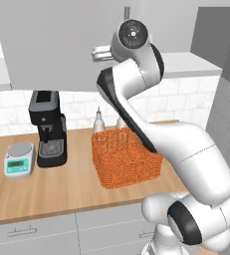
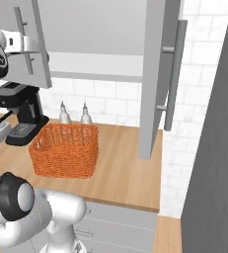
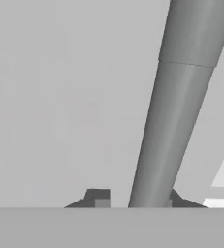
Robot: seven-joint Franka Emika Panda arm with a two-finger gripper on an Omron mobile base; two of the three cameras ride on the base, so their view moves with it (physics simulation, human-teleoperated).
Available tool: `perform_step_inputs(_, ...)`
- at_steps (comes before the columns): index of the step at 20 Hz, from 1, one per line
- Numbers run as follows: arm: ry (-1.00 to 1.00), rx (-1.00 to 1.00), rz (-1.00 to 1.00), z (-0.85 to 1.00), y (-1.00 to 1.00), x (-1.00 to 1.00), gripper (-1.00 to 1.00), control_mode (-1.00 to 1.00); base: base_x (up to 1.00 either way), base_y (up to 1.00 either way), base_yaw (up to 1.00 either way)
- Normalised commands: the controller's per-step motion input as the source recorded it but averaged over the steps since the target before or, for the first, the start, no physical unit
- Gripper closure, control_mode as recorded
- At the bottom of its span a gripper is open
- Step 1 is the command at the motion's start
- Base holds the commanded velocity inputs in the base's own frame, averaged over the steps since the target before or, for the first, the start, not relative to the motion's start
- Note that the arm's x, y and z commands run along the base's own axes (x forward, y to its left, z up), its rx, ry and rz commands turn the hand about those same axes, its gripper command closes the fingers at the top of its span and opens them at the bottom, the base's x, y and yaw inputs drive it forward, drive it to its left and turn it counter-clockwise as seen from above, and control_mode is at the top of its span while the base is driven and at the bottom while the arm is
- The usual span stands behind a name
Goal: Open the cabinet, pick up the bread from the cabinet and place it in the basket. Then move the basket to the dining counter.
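Nearest, in the hand view: end effector [image 3: 135, 198] nearly closed, its two dark tips on either side of the steel bar handle [image 3: 176, 106] of the left cabinet door, gripping it. Handle running steeply up the view, flat pale-grey door face behind it.

Further out, on the wood table [image 1: 61, 189]: orange woven basket [image 1: 125, 157], open-topped, standing upright. Nothing made out inside it from either base view. Left of it in the left base view, a black coffee machine [image 1: 48, 128] and beside that a small kitchen scale [image 1: 19, 159]. Just behind the basket, against the white tiles, two small shaker bottles [image 2: 74, 114] side by side.

Above and beyond: cabinet [image 2: 100, 34] with both doors swung out from the front, the right-hand door [image 2: 155, 79] seen edge-on. Interior not clear enough to tell whether the bread sits there.
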Motion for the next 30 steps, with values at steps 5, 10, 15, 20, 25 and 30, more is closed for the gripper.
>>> perform_step_inputs(5,-0.01,-0.06,-0.31,0.00,0.86,-1.00,1.00,-1.00,0.00,0.00,0.00)
perform_step_inputs(10,0.01,0.00,-0.38,0.00,0.79,-1.00,1.00,-1.00,0.00,0.00,0.00)
perform_step_inputs(15,0.04,0.00,-0.21,-0.01,0.78,-0.77,1.00,-1.00,0.00,0.00,0.00)
perform_step_inputs(20,0.00,0.00,-0.17,-0.08,0.62,-0.67,-1.00,-1.00,0.00,0.00,0.00)
perform_step_inputs(25,-0.01,0.00,-0.07,-0.06,0.20,-0.15,-1.00,-1.00,0.00,0.00,0.00)
perform_step_inputs(30,-0.03,0.00,-0.01,-0.04,0.22,-0.22,-1.00,-1.00,0.00,0.00,0.00)
